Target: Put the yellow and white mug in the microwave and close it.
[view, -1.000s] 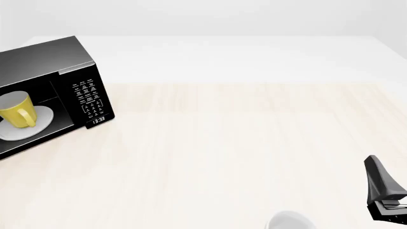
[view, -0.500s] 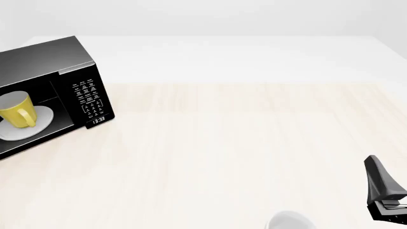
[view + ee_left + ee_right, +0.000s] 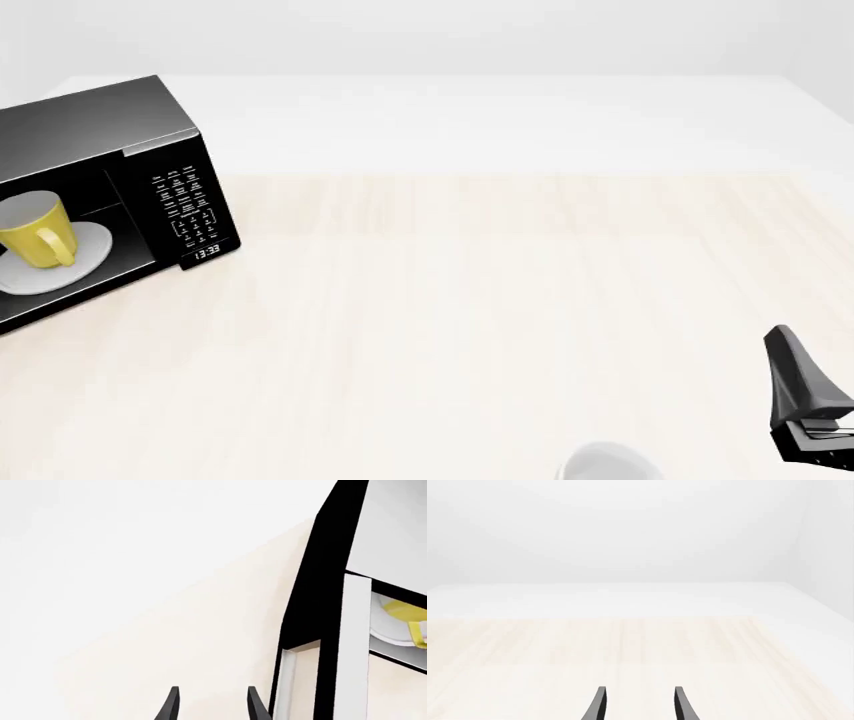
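Note:
The black microwave (image 3: 174, 200) stands at the table's far left, its cavity open to view. The yellow and white mug (image 3: 34, 228) stands upright on the white turntable plate (image 3: 83, 255) inside it. In the left wrist view the microwave (image 3: 333, 555) fills one side, with the mug (image 3: 403, 611) showing behind a pale upright panel edge (image 3: 355, 645) that looks like the open door. My left gripper (image 3: 210, 702) is open and empty beside the microwave; it is out of the front view. My right gripper (image 3: 790, 360) is open and empty at the near right, far from the microwave; it also shows in the right wrist view (image 3: 637, 702).
An all-white rounded cup-like object (image 3: 607, 465) sits at the table's near edge, left of my right gripper. The light wooden table (image 3: 467, 300) stretches between the microwave and the right arm.

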{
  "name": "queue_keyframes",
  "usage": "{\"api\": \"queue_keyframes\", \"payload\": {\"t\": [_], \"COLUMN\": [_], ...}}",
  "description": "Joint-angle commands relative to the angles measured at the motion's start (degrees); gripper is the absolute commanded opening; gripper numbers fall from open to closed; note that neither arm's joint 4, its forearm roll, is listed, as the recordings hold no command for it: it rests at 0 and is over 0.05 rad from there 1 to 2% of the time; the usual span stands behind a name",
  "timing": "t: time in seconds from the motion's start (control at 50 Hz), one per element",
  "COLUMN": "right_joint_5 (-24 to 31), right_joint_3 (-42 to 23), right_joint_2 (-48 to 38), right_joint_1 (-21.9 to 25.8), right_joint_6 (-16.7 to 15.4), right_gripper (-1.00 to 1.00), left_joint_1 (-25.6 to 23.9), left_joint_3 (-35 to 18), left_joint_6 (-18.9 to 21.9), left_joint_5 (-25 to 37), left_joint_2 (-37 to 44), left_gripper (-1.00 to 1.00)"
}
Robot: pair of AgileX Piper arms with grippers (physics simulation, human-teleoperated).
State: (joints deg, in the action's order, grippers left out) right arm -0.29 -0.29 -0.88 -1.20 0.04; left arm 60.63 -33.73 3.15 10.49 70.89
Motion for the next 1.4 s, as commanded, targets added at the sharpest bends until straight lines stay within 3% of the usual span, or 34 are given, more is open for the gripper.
{"api": "queue_keyframes", "payload": {"t": [0.02, 0.56, 0.8, 0.94, 1.4], "right_joint_5": [0.03, 0.01, 0.01, 0.01, 0.00], "right_joint_3": [0.06, 0.06, 0.06, 0.06, 0.06], "right_joint_2": [0.09, 0.07, 0.06, 0.07, 0.04], "right_joint_1": [0.02, -0.02, -0.03, -0.01, -0.05], "right_joint_6": [-0.03, -0.02, -0.02, -0.03, -0.02], "right_gripper": [1.00, 1.00, 1.00, 1.00, 1.00], "left_joint_1": [-1.34, -11.61, -13.27, -17.66, -21.72], "left_joint_3": [1.38, 2.66, 2.77, 3.74, 2.77], "left_joint_6": [-0.55, -2.67, -3.10, -4.36, -5.15], "left_joint_5": [-2.21, -3.75, -4.18, -4.72, -6.93], "left_joint_2": [2.66, 2.91, 2.72, 0.79, 2.40], "left_gripper": [1.00, 1.00, 1.00, 1.00, 1.00]}}
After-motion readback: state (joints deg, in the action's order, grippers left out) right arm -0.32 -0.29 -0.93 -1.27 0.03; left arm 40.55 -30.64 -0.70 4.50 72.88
